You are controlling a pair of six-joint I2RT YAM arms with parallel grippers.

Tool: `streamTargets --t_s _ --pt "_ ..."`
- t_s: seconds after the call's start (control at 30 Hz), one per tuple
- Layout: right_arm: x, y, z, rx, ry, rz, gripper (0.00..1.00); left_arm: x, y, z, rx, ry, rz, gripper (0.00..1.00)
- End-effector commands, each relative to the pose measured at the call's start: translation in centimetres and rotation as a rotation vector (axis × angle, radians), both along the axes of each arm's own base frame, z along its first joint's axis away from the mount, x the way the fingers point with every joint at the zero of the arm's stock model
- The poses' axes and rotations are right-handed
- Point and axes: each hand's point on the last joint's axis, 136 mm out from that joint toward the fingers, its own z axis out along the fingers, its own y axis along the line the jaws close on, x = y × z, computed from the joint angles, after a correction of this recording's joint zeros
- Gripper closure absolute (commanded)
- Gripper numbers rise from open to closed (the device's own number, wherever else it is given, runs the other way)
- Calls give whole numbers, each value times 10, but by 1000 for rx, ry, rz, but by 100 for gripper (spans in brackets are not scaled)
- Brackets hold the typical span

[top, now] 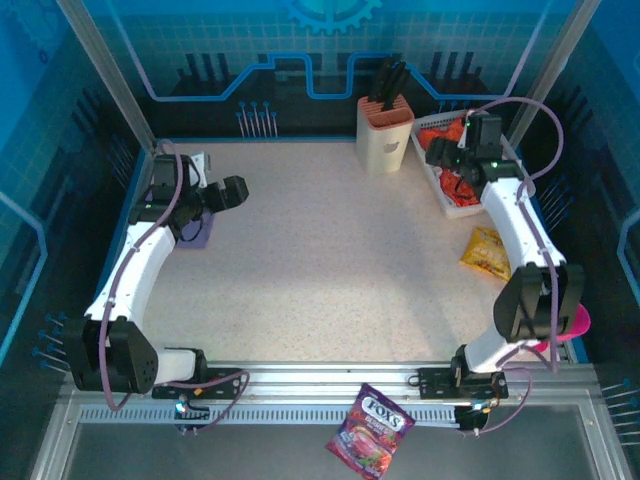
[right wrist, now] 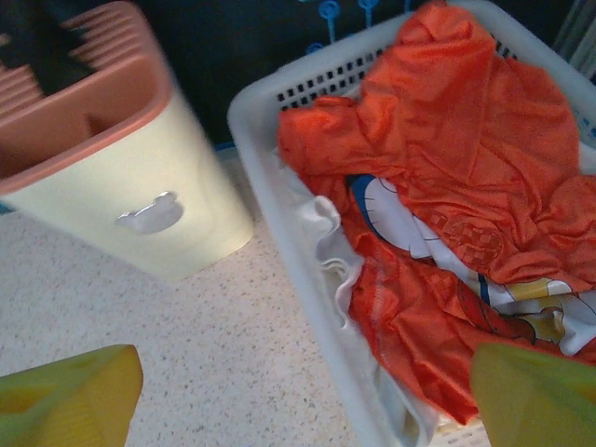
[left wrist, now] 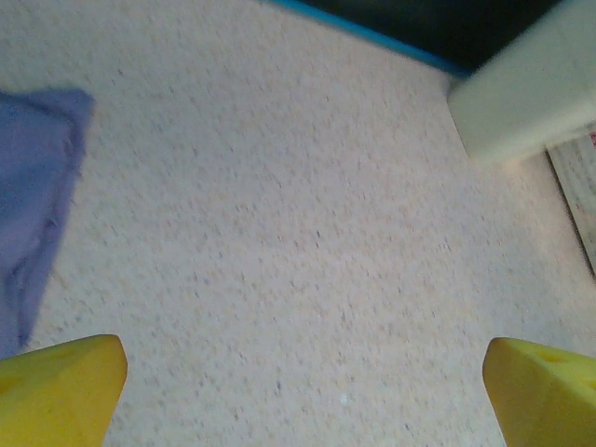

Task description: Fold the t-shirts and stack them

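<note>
"Looking at the right gripper (right wrist: pixel 303 400), I'd say it's just starting on the first shirt. Fingers spread wide, nothing between them."

"And where's it hanging?"

"Over the white basket (right wrist: pixel 279 102) in the far right corner of the worktop (top: pixel 330 260). The orange-red t-shirt (right wrist: pixel 466 168) is crumpled inside, white print showing through the folds. The gripper sits above the basket's near rim, with the cloth just beyond it and off to one side, not touching as far as I can tell."

"So nothing's folded yet?"

"Not that one, by the look of it. It has to come out first. I'd guess the next move is to drop onto a raised fold, pinch it, and lift it clear of the rim without snagging. The cream holder (right wrist: pixel 140 186) stands just beside the basket, so there isn't much room on that side."

"What about the other arm?"

"The left gripper (left wrist: pixel 303 382) is wide open too, holding nothing, over bare worktop near the left edge. The lavender t-shirt (left wrist: pixel 33 186) lies flat against that edge, just beside the gripper and outside its fingers."

"Is it folded?"

"Can't tell from here; the arm covers most of it. It looks like a fair base for the stack."
</note>
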Motion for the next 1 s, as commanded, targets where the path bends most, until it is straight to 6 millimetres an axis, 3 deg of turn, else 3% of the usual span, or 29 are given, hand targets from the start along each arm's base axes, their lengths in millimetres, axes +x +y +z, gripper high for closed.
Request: streamTargets --t_s 0.0,0.23,0.47,0.57,0.7,0.8,0.97 --pt "-3 -14 -42 90 195 -72 9 -19 -18 9 -25 12 -106 1" --pt "33 -65 -83 124 227 -247 16 -31 -29 8 -31 -68 -166 1" --pt "72 -88 -104 71 204 -318 24 -36 -39 10 -31 -112 -204 1" --pt "89 -93 -110 44 201 -320 34 -37 -40 15 -33 -143 -213 1" --pt "104 -108 -119 -29 202 -357 36 -39 -43 22 -45 -185 -220 1" --pt "107 -122 -141 -23 262 -385 36 -40 -44 22 -40 -193 -222 1" --pt "115 -125 -167 -7 315 -353 26 -39 -45 20 -44 -182 -224 1"
